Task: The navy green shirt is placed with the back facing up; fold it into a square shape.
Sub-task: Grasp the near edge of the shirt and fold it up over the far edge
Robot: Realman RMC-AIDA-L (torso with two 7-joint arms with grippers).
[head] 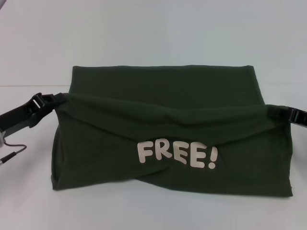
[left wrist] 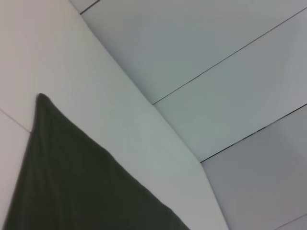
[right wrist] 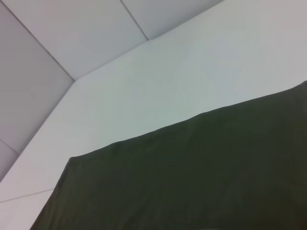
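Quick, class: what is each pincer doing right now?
Left pincer: shut on the dark olive-green cloth shirt.
Right pincer: shut on the same shirt.

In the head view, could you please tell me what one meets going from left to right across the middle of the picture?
Left gripper → navy green shirt with its "FREE!" lettering → right gripper.

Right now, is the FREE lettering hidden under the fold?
No: the pale lettering faces up on the navy green shirt in the head view.
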